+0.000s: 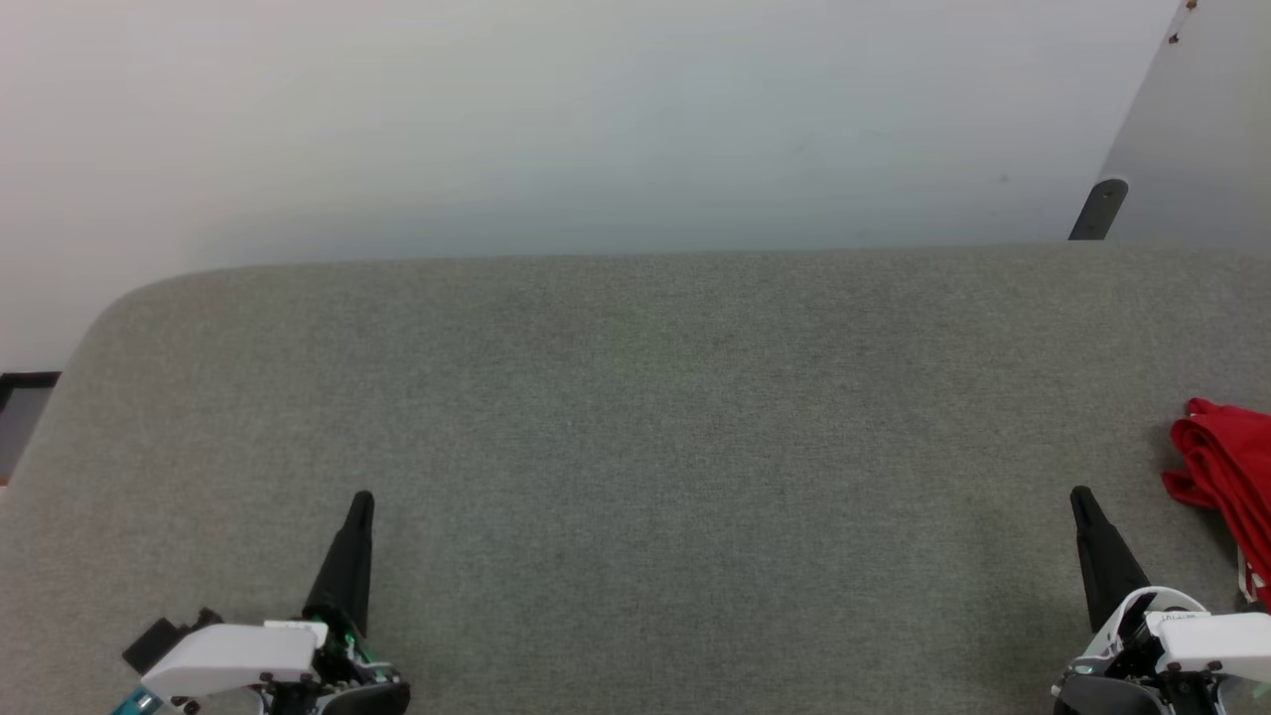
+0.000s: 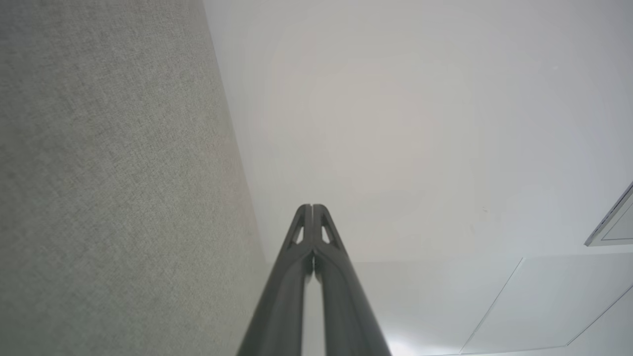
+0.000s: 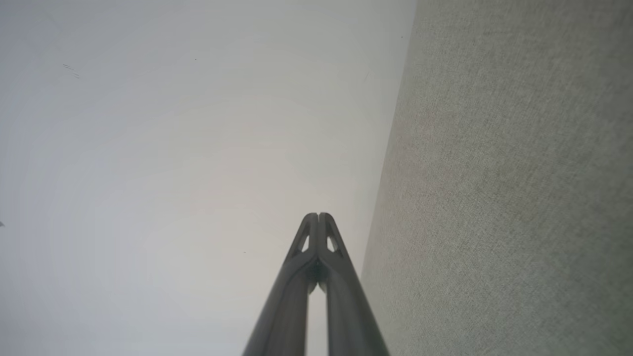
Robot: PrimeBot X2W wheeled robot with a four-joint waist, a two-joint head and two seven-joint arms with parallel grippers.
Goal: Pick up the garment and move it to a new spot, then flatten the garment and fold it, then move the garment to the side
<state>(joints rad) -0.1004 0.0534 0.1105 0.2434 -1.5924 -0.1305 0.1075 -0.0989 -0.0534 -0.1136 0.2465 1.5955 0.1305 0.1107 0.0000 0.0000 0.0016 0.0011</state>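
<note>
The grey fabric-covered surface (image 1: 635, 417) takes up the lower two thirds of the head view, with a pale wall (image 1: 596, 119) behind it from 10 to 2 o'clock. That broad middle stretch is likely where flattening and folding belong. The garment (image 1: 1226, 477) lies at 3 o'clock, at the surface's right edge and partly cut off by the frame. It is a bunched red bundle with rolled layers and a sliver of white trim low down, and no numerals can be made out. Lying off to the side like that, it could be waiting for pickup or already set aside; the pictures do not settle which. The right gripper (image 1: 1080, 494) sits at 4 o'clock, near the garment but apart from it. The left gripper (image 1: 361, 497) sits at 8 o'clock, well apart from it. Both point toward 12, low over the cloth, in what looks like a rest pose. In the wrist views each pair of fingers (image 2: 292, 277) is pressed together at the tips, closed on nothing.
</note>
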